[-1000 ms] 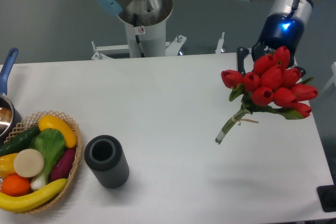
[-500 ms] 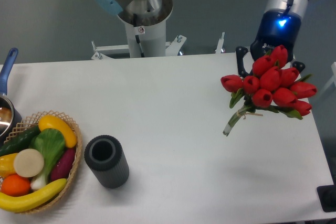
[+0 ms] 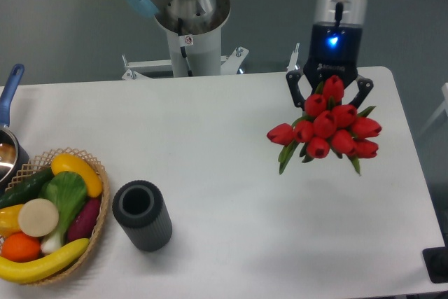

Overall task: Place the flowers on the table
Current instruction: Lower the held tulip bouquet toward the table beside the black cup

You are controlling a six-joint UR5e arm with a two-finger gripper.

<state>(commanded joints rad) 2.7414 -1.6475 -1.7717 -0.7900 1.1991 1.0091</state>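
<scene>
The flowers (image 3: 326, 127), a bunch of red tulips with green leaves, hang in the air above the right part of the white table (image 3: 224, 131). The blooms face the camera and hide most of the stems. My gripper (image 3: 329, 90) comes down from above behind the blooms, its black fingers (image 3: 295, 86) showing on either side of the top tulip. It is partly open, holding the bunch; the grip point itself is hidden by the blooms.
A dark ribbed cylinder vase (image 3: 142, 215) stands upright at front left. A wicker basket of vegetables (image 3: 47, 215) sits at the left edge, with a pot with a blue handle (image 3: 8, 120) behind it. The robot base (image 3: 189, 29) stands behind the table.
The gripper has moved left and turned the bunch, so the blooms now face the camera and the stems, which pointed down-left, are mostly hidden.
</scene>
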